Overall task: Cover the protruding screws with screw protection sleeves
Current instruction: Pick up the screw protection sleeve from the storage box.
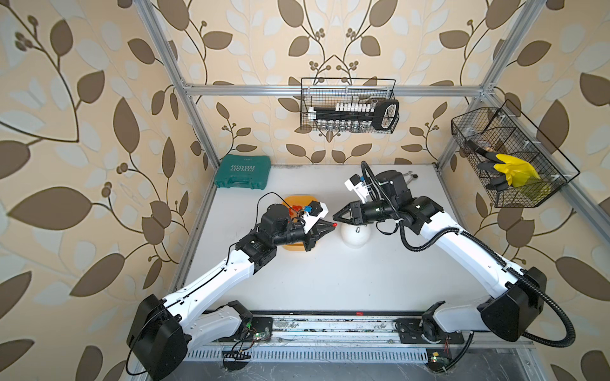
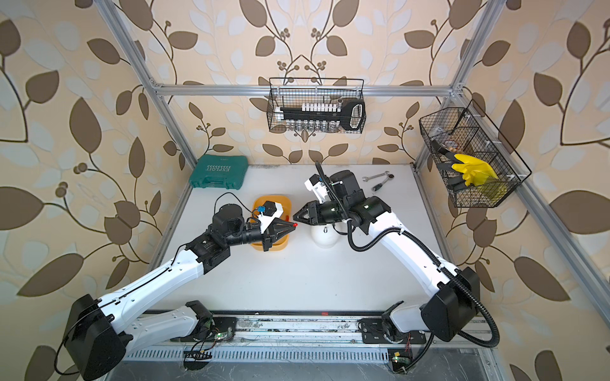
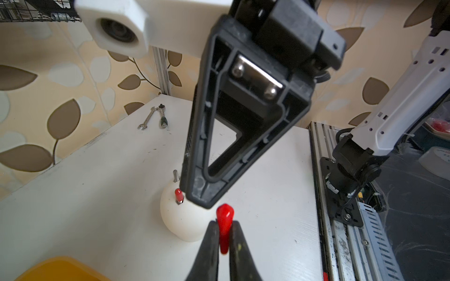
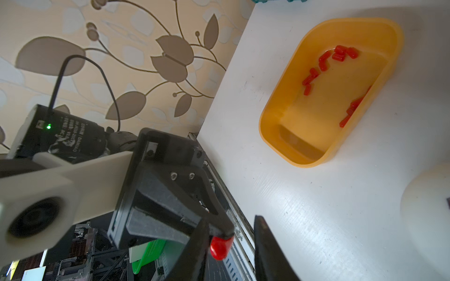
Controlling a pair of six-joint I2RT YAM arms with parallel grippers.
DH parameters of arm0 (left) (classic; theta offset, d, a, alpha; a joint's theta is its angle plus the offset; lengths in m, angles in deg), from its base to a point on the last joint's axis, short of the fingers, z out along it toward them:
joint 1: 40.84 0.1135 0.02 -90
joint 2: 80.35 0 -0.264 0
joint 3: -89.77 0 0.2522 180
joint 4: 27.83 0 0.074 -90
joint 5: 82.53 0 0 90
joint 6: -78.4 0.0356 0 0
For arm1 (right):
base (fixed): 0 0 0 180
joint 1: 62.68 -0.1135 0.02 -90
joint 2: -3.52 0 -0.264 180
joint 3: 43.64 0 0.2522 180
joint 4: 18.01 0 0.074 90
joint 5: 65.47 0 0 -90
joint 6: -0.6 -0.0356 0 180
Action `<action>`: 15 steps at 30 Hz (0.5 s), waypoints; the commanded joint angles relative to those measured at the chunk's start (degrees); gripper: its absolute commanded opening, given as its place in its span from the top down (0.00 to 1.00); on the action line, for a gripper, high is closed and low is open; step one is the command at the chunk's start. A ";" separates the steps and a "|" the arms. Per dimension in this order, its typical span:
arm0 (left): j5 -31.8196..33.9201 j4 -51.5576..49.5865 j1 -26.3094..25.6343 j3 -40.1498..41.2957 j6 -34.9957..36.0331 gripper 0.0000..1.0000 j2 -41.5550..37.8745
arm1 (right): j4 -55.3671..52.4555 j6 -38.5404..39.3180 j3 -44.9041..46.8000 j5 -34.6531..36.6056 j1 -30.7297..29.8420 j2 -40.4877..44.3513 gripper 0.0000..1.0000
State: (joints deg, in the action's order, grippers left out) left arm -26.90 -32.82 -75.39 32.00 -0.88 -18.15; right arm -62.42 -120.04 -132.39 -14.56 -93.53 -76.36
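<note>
Just right of the tray (image 4: 261,121), left of the dome (image 3: 180,223), the left gripper (image 1: 331,225) pinches 1 sleeve (image 3: 225,216) by its end, probably so the right gripper (image 1: 334,216), jaws apart beside it, can take it for a bare screw (image 3: 175,175).

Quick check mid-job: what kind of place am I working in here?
Most likely a staged robot test cell dressed as a small workshop: an aluminium frame edges wallpapered walls, a wire basket hangs with a socket set, and a green tool case sits on the white table.
</note>
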 commanded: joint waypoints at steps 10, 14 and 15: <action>2.55 2.03 -0.47 -0.11 1.68 0.88 -1.73 | -5.45 2.88 -2.10 -0.22 -2.35 -1.65 0.67; 1.92 2.20 -0.46 -0.11 1.76 0.88 -1.58 | -3.77 1.79 -1.57 0.36 -2.31 -1.68 0.69; 1.70 2.25 -0.51 -0.09 1.76 0.88 -1.55 | -3.45 1.45 -1.50 0.58 -2.31 -1.82 0.67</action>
State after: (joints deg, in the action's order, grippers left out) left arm -24.52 -33.30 -75.39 32.18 0.11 -18.15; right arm -66.32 -118.51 -132.76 -14.63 -95.48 -77.27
